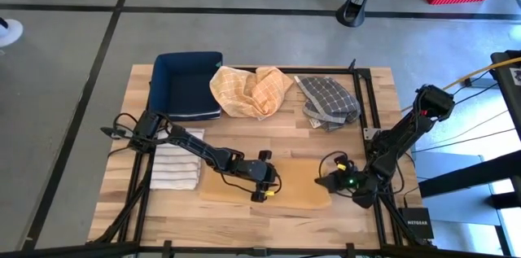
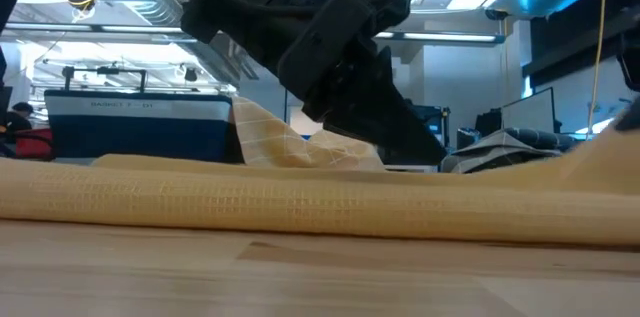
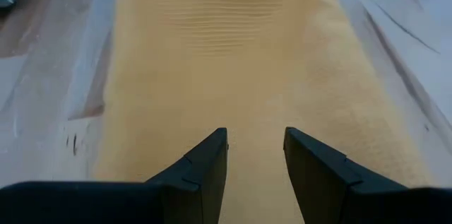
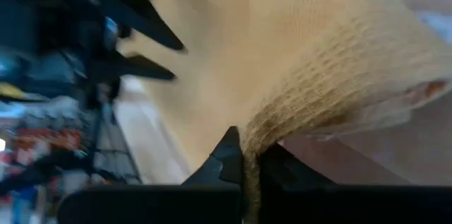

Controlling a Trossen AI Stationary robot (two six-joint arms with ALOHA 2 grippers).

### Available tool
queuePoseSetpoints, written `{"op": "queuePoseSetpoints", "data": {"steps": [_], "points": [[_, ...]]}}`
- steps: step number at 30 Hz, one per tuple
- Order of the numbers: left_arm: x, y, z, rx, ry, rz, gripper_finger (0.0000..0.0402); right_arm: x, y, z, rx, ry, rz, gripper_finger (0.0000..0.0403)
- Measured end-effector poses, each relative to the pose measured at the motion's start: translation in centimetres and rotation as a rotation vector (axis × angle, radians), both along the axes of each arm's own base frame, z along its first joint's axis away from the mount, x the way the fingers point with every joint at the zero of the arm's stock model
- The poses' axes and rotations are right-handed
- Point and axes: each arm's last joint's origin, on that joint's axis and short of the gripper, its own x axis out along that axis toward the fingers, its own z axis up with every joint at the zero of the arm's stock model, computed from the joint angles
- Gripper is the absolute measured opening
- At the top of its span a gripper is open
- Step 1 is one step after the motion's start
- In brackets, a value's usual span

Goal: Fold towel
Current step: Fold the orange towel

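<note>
A tan waffle-weave towel (image 1: 301,194) lies flat along the table's near side; it also fills the low view as a band (image 2: 300,207). My left gripper (image 1: 267,185) is over its middle, open, with its fingers (image 3: 212,164) standing apart above the cloth. My right gripper (image 1: 323,181) is at the towel's right end, shut on the cloth (image 4: 245,157). That end rises a little off the table (image 2: 600,162). My left gripper slants down at the towel's middle (image 3: 256,111); I cannot tell whether its fingertips touch the cloth. My right gripper pinches the towel's right-hand edge (image 4: 263,128) between its two fingers, coming from the table's right and slanting down. The pinched edge is raised and puckered, and the rest lies on the table. I cannot tell how many layers it holds.
A blue basket (image 1: 187,85) stands at the far left, with a crumpled orange checked towel (image 1: 251,89) and a grey checked towel (image 1: 330,99) beside it. A folded white striped towel (image 1: 175,164) lies at the left. A black frame rail (image 1: 364,103) runs along the right side.
</note>
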Motion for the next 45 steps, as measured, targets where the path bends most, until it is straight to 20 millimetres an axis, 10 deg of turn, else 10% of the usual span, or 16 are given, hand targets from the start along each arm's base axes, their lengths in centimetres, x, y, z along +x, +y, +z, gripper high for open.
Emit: {"op": "queuePoseSetpoints", "data": {"steps": [30, 38, 45], "points": [[-0.1, 0.3, 0.4, 0.05, -0.01, 0.085, 0.0133, 10.9, -1.9, 5.5, -0.17, -0.164, -0.024, 0.0016], [-4.4, -0.4, 5.0, 0.07, 0.257, 0.101, 0.0133, 12.5, -1.5, 6.0, -0.225, -0.163, -0.001, 0.0015], [-8.8, -1.6, 1.9, 0.064, 0.456, 0.155, 0.0133, 13.9, -1.7, 5.8, -0.216, -0.153, 0.035, 0.0019]]}}
